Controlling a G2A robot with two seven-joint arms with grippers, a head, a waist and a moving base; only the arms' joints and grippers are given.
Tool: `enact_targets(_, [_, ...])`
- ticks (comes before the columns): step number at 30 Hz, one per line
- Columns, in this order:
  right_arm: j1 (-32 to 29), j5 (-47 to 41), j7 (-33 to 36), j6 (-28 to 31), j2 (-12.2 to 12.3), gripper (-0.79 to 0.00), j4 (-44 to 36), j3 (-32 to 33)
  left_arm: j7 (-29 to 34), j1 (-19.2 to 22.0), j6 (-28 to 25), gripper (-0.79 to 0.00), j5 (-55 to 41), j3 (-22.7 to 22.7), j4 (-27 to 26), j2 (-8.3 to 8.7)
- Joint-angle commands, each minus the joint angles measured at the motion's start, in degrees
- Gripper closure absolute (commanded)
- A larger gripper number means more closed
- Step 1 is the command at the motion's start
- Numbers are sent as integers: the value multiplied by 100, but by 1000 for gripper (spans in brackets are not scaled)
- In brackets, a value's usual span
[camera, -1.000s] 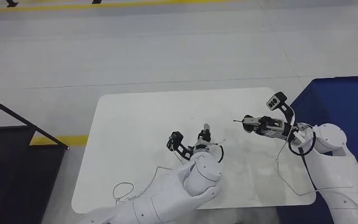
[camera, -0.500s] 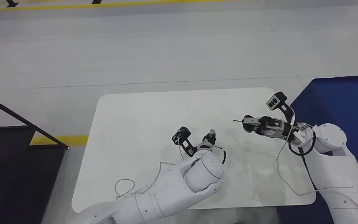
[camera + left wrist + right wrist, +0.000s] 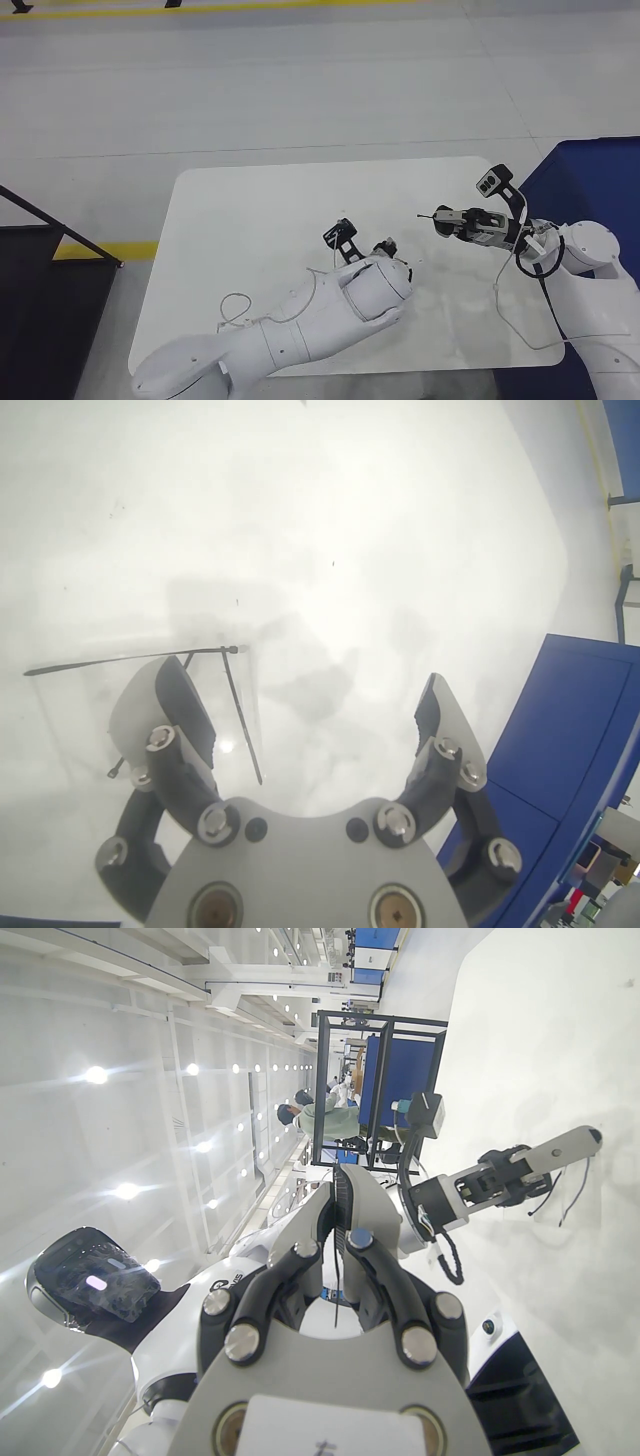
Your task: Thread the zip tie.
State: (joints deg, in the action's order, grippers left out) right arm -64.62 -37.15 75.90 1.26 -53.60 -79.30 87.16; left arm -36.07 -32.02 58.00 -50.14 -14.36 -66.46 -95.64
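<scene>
- Top view, arms. At the right of the frame, the right gripper (image 3: 441, 217) is pressed together on a thin black plastic zip tie (image 3: 427, 215). The tie's free end points toward frame centre, above the white round-cornered surface (image 3: 230, 240). The left gripper (image 3: 386, 247), just below centre, sits low over the surface and well apart from the right one.
- Top view, room. A pale grey floor (image 3: 300, 80) surrounds the surface. A yellow floor line (image 3: 100, 248) lies at the left and a blue cabinet (image 3: 590, 180) stands at the right edge.
- Left wrist view. The left gripper (image 3: 300, 680) is spread wide and holds nothing. Loose black zip ties (image 3: 242, 715) lie on the surface (image 3: 350, 525) beneath it. One is long and nearly straight, a second meets it near its head, and a third is half hidden behind a finger (image 3: 182, 705). The blue cabinet (image 3: 565, 725) stands just beside the surface.
- Right wrist view. The right gripper (image 3: 340, 1188) pinches the zip tie (image 3: 337, 1293) edge-on between its ribbed pads, and the strap runs back between the fingers. Farther off, the left gripper (image 3: 555, 1155) hangs over the loose ties (image 3: 575, 1200). Ceiling lights and blue partitions fill the room behind.
- Progress (judged). One tie is secured in a gripper, but no tail is seen passing through any head, so threading is not yet begun. What is left is to bring tail and head together, feed the tail through and pull it. Which end of the held tie projects cannot be told.
</scene>
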Motion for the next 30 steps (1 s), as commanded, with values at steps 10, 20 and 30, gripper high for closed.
enact_targets(10, [0, 0, 0, 0, 0, 0, 0, 0, 230, 399, 0, -785, -455, 391, 769, -353])
enact_targets(20, [0, 0, 0, 0, 0, 0, 0, 0, 563, 503, 0, -785, -449, 462, 1053, -518])
enact_targets(30, [0, 0, 0, 0, 0, 0, 0, 0, 961, 523, 0, -708, -200, 442, 1299, -618])
